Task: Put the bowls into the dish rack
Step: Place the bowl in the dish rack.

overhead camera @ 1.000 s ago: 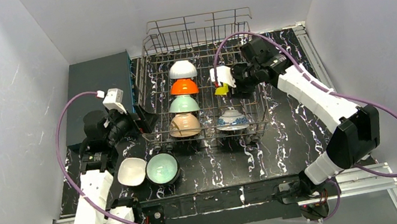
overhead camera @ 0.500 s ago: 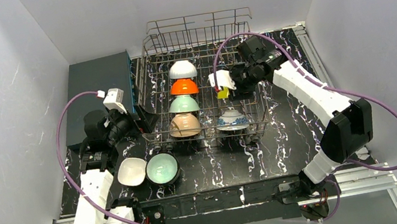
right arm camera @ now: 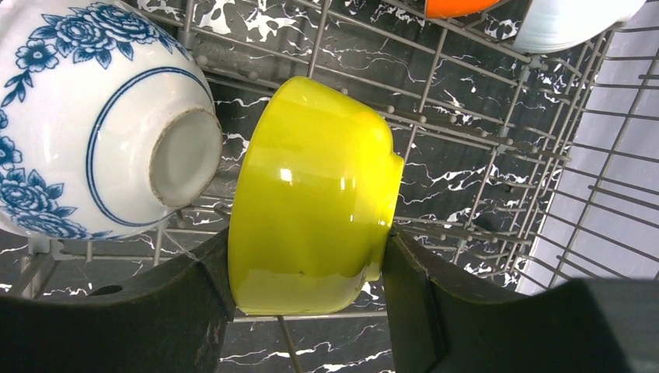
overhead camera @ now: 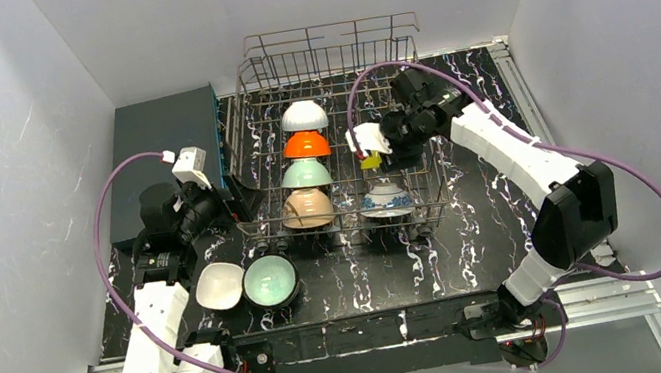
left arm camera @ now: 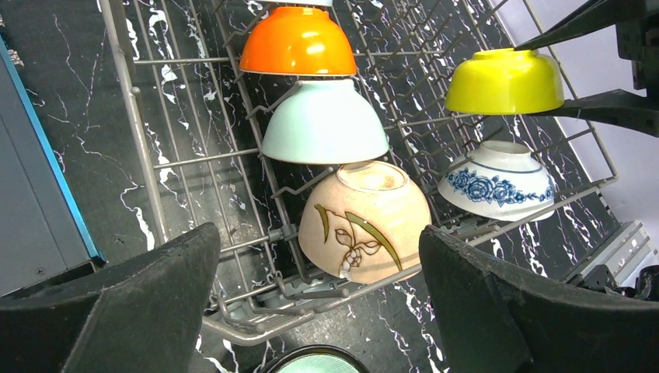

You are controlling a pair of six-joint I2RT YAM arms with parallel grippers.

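The wire dish rack [overhead camera: 328,45] stands at the back middle. Its left row holds white [overhead camera: 303,115], orange [overhead camera: 305,144], mint [overhead camera: 305,173] and peach-tan [overhead camera: 307,209] bowls, rims down. A blue-and-white bowl [overhead camera: 386,199] sits front right. My right gripper [right arm camera: 307,260] is shut on a yellow bowl [right arm camera: 311,202], held on its side just behind the blue-and-white bowl [right arm camera: 85,116], above the rack wires [right arm camera: 482,179]. My left gripper [left arm camera: 319,311] hangs open and empty over the rack's front left corner. On the table lie a white bowl [overhead camera: 220,286] and a dark bowl with a mint inside [overhead camera: 270,282].
A flat dark grey slab [overhead camera: 162,144] lies left of the rack, close to my left arm. White walls close in the table on the left, right and back. The purple cable [overhead camera: 387,65] of the right arm loops over the rack's rear.
My right gripper has lowered the yellow bowl a little. The left arm has not moved.
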